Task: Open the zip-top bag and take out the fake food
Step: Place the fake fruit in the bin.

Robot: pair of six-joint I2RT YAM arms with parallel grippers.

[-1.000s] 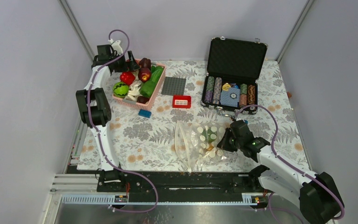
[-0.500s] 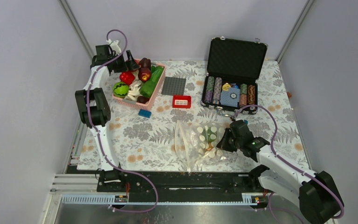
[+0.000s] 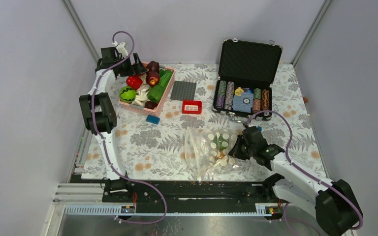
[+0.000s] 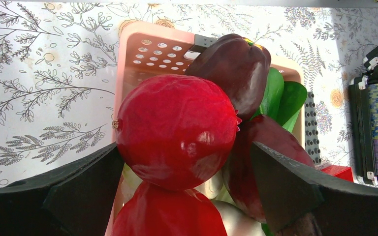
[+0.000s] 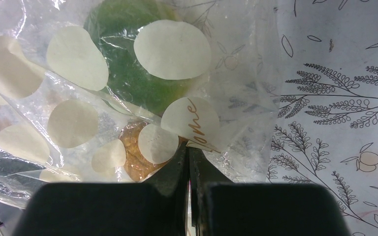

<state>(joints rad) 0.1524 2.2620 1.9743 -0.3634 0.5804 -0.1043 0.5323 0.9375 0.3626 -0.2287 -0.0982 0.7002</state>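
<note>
The left gripper [image 4: 187,169] had just spread its jaws fully over a glossy red plastic apple [image 4: 177,130] in the pink slotted basket [image 4: 147,44], likely released. The right gripper [image 5: 189,164] pinched the clear dotted zip-top bag [image 5: 74,59], green fake food [image 5: 123,83] inside.

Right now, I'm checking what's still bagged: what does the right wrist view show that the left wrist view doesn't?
Right wrist only: the clear zip-top bag with cream dots, a green piece and an orange-brown piece inside it, the right fingers shut on its plastic. Left wrist only: the pink slotted plastic basket, a glossy red round fruit, a dark maroon pepper, green leaves, open left fingers. Both: the leaf-printed tablecloth.
</note>
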